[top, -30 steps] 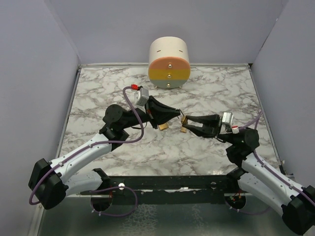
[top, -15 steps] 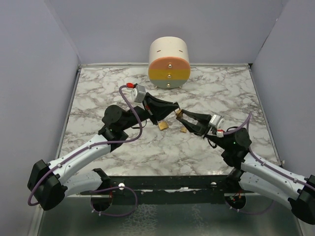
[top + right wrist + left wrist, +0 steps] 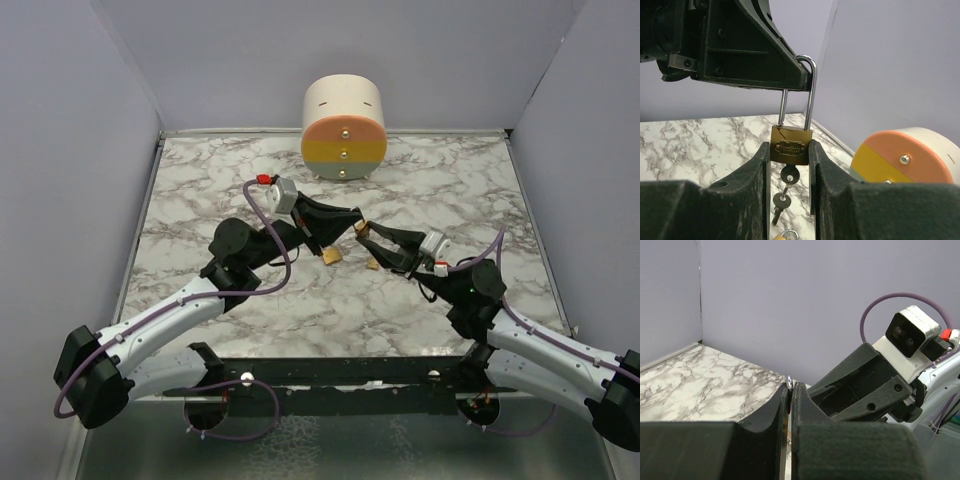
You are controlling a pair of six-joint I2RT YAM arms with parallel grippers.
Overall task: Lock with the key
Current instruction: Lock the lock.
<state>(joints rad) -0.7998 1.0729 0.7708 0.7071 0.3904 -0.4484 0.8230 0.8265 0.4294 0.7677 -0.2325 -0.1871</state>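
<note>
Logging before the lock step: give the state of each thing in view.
padlock, upright in the air, shackle looks raised.
key, inserted underneath, spare hanging below.
left gripper, shut on the shackle.
right gripper, shut on the padlock body.
loose padlock, lying on the table.
cylinder, on its side, striped face forward.

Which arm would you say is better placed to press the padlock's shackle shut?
Left, probably: left jaws pinch the shackle top, while right jaws hold the padlock body steady beneath.
</note>
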